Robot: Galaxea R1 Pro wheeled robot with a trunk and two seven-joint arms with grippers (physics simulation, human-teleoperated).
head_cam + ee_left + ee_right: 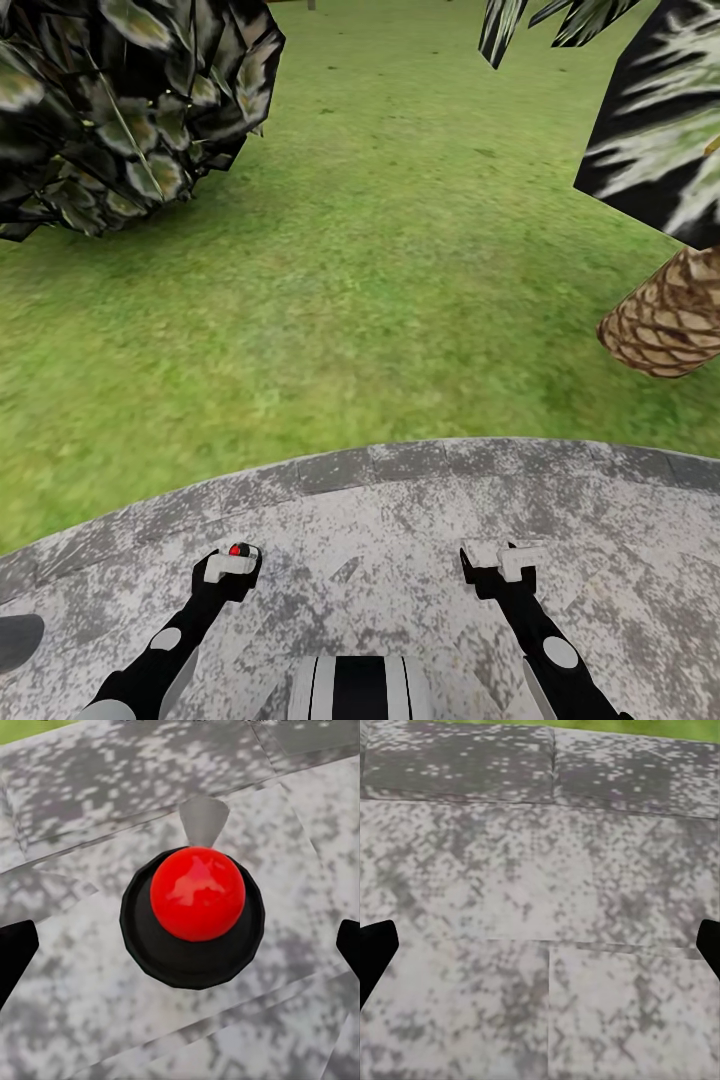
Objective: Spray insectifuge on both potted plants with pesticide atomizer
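Note:
The pesticide atomizer point(197, 913) is a round black body with a glossy red ball on top and a small grey cone at one side. In the left wrist view it sits midway between the two black fingers point(15, 952), and neither finger touches it. In the head view its red spot point(237, 549) shows right at my left gripper point(231, 563), low over the grey paved patch point(400, 510). My left gripper is open around it. My right gripper point(503, 558) is open over bare paving point(540, 930). The potted plants are out of view.
The garden lawn point(380, 250) stretches beyond the patch's curved edge. A large dark broad-leaved shrub point(120, 110) stands at the far left. A scaly brown palm trunk point(668, 320) with black-and-white fronds point(660, 130) stands at the right. My own trunk point(360, 688) shows at the bottom.

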